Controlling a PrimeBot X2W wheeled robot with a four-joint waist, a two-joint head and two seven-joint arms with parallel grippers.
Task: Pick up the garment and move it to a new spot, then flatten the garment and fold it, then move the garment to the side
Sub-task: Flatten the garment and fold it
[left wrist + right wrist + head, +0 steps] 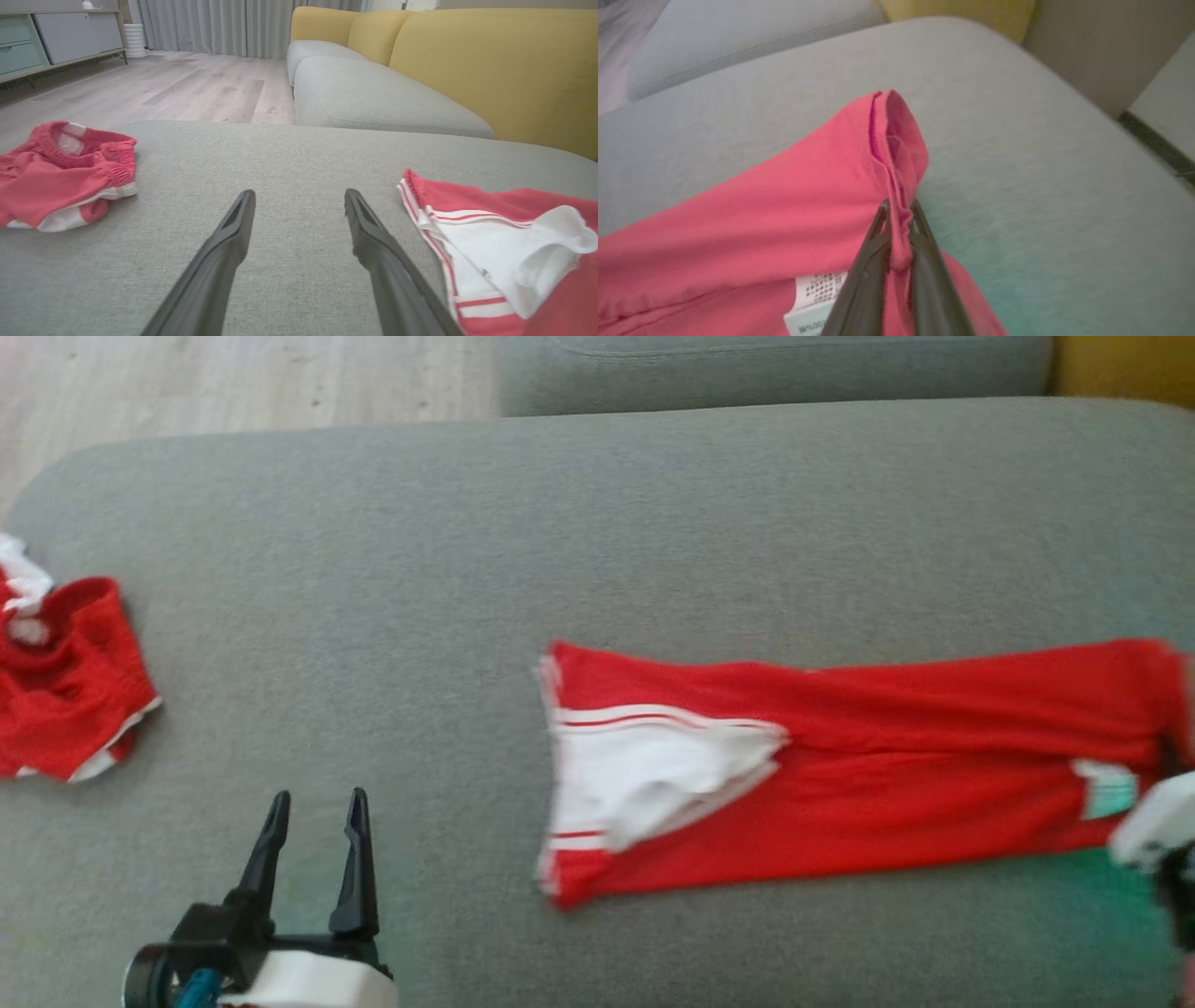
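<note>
The garment (pixel 887 756) is a long red piece with white striped trim, lying stretched out on the grey cushion (pixel 597 541). Its white-trimmed end (pixel 504 252) lies right of my left gripper's fingers. My right gripper (pixel 900 212) is shut on the garment's red hem, which bunches up between the fingertips beside a white label (pixel 817 291). In the head view the right arm's pale wrist (pixel 1153 826) sits at the garment's right end. My left gripper (pixel 317 812) stands open over bare cushion, left of the garment and touching nothing (pixel 299 200).
A second red and white piece of clothing (pixel 65 681) lies crumpled at the cushion's left edge (pixel 65 172). Yellow sofa backs (pixel 490 60) and another grey seat (pixel 373 98) lie beyond. Wooden floor (pixel 187 84) lies past the cushion's far left.
</note>
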